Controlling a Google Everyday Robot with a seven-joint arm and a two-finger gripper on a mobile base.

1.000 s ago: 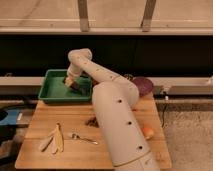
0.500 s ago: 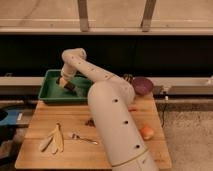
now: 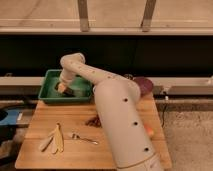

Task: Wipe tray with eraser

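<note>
Gripper point(image 3: 62, 85) has shifted from mid-tray point(image 3: 70, 98) toward the left end over the last second, eraser point(image 3: 61, 90) travelling with it, clamped at its tip; reads as a wiping stroke under way, not finished; eraser sits on tray floor, left half, directly beneath gripper.

Cream pincer point(image 3: 62, 85) in green tray point(image 3: 48, 86), tan eraser point(image 3: 60, 90), purple bowl point(image 3: 145, 84)

Your white arm point(image 3: 120, 117) reaches from lower right up to the far left, bends sharply at its elbow point(image 3: 74, 61) — the wrist point(image 3: 68, 75) drops steeply down, and your gripper point(image 3: 62, 88) hangs at its end, pointing downward.
</note>
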